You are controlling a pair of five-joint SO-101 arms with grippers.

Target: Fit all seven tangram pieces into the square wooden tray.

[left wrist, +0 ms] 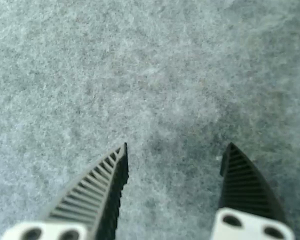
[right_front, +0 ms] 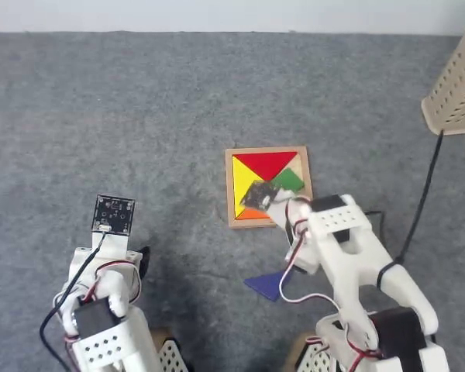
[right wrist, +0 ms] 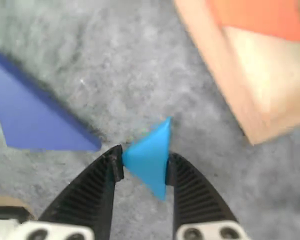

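The square wooden tray (right_front: 231, 186) lies mid-table holding a red triangle (right_front: 265, 163), a yellow triangle (right_front: 243, 182), a green piece (right_front: 289, 180) and an orange piece (right_front: 252, 213). My right gripper (right wrist: 143, 161) is shut on a small light-blue triangle (right wrist: 147, 155), just off the tray's near corner (right wrist: 240, 107), where an orange piece (right wrist: 260, 15) and bare wood show. A dark-blue triangle (right_front: 267, 284) lies on the carpet beside the right arm (right_front: 341, 240); it shows too as the dark-blue triangle (right wrist: 32, 112). My left gripper (left wrist: 174, 150) hangs open over bare carpet at the near left.
Grey carpet (right_front: 139, 116) covers the table. A perforated beige box (right_front: 457, 85) stands at the far right with a black cable (right_front: 422, 198) running down from it. The left arm (right_front: 108, 263) stands well away from the tray.
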